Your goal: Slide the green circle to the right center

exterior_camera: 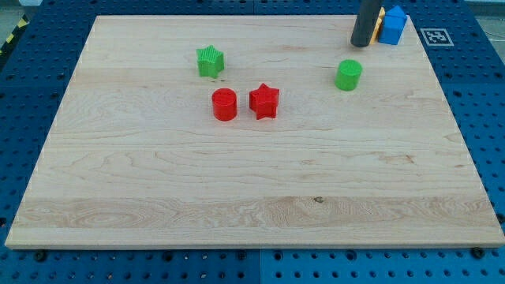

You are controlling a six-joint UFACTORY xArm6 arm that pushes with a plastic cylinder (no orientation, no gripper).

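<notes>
A pale wooden board [252, 181] lies on a blue perforated table [24, 102]; a fiducial marker [436, 36] sits at two o'clock.

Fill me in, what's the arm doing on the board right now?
An xArm6 with a plain rod is meant to slide the green circle to the board's right center. My tip sits near the view's top right, just above the green circle and apart from it, right beside a blue block with a sliver of yellow block between them. The green star, red circle and red star sit left of center, untouched. The wooden board lies on a blue pegboard.
</notes>
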